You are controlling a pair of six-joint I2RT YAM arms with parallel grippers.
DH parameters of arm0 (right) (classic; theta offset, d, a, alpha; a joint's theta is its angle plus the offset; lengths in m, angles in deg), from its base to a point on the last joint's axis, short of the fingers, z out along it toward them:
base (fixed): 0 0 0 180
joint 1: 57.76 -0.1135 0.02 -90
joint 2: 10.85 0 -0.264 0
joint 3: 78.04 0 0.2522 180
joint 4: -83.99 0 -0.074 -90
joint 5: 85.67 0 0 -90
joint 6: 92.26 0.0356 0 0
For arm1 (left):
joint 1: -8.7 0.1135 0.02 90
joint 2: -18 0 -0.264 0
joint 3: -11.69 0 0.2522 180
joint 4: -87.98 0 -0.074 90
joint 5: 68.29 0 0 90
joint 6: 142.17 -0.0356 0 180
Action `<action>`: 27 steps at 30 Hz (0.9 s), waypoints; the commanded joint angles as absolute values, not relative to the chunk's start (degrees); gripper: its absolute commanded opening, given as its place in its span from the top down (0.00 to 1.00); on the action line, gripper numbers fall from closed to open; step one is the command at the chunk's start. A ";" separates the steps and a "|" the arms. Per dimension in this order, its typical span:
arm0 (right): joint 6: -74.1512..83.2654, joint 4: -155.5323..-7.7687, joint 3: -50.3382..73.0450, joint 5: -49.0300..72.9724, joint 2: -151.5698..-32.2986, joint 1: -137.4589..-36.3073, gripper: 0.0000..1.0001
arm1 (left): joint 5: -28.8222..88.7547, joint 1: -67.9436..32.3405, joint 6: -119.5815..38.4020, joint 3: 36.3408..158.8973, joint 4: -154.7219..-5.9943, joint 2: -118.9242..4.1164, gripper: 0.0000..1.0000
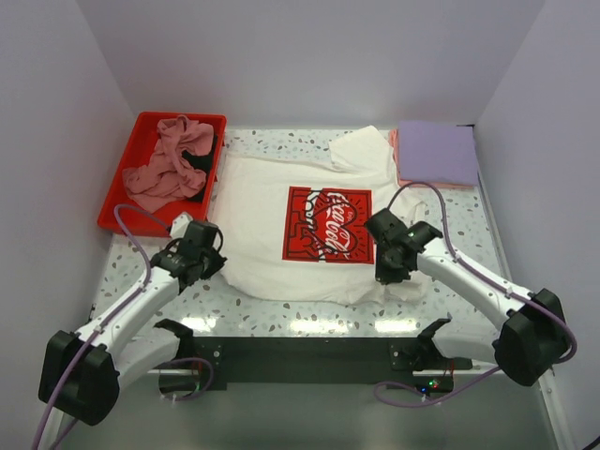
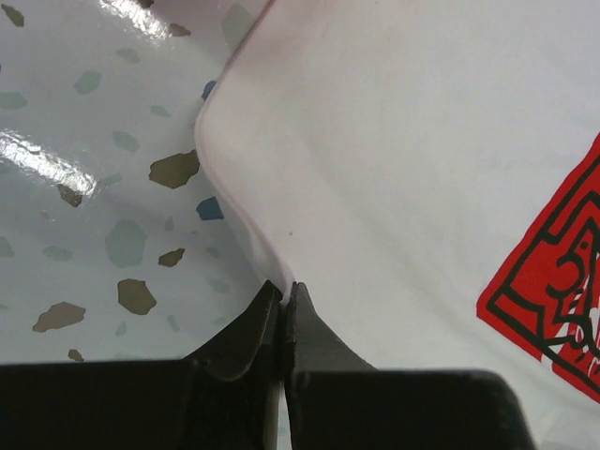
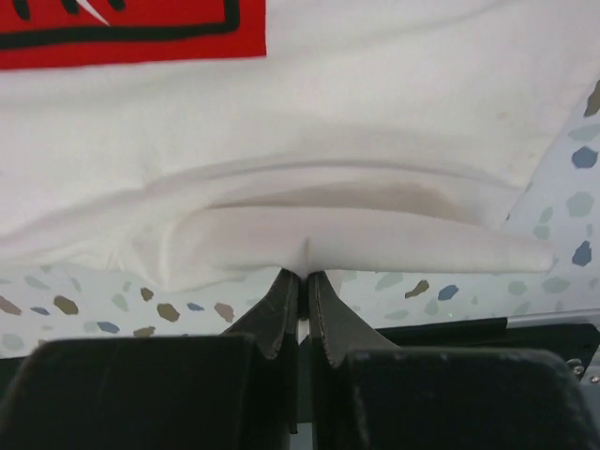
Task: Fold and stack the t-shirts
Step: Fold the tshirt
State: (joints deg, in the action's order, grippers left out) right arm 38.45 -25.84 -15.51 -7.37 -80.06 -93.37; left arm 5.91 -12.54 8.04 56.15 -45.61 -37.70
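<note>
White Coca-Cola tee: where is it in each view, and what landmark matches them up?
Top external: white tee spread flat in the centre.
Left wrist: fills the right side.
Right wrist: fills the upper frame, hem bunched at the bottom.
Shared landmark: red print.

1. Table (image 1: 262, 309): pale, glossy, speckled stone-look top.
2. White t-shirt (image 1: 258, 234): spread flat across the middle, red square print facing up. Near hem is bunched into a fold on the right side.
3. Red tray (image 1: 114, 202): far left corner, just beside the shirt's left edge, with crumpled clothes (image 1: 169, 169) inside.
4. Far right corner: folded pink t-shirt (image 1: 395, 150) on the tabletop with a folded lavender t-shirt (image 1: 439, 152) on top. The stack sits right beside the white shirt's sleeve.
5. Black bar (image 1: 300, 356): runs along the near edge.
</note>
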 commanded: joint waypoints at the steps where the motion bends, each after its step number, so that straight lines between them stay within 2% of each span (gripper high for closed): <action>1: 33.52 -27.22 -10.24 -11.48 -81.42 -91.42 1.00 | 4.22 -12.40 6.45 59.99 -49.69 -39.56 1.00; 10: 29.03 -30.57 -1.45 -12.89 -87.75 -86.85 1.00 | -0.09 -11.61 6.37 66.40 -51.89 -46.68 1.00; 27: 23.85 -36.45 8.75 -11.49 -98.82 -78.32 1.00 | -1.06 -8.62 5.49 74.49 -56.55 -58.63 1.00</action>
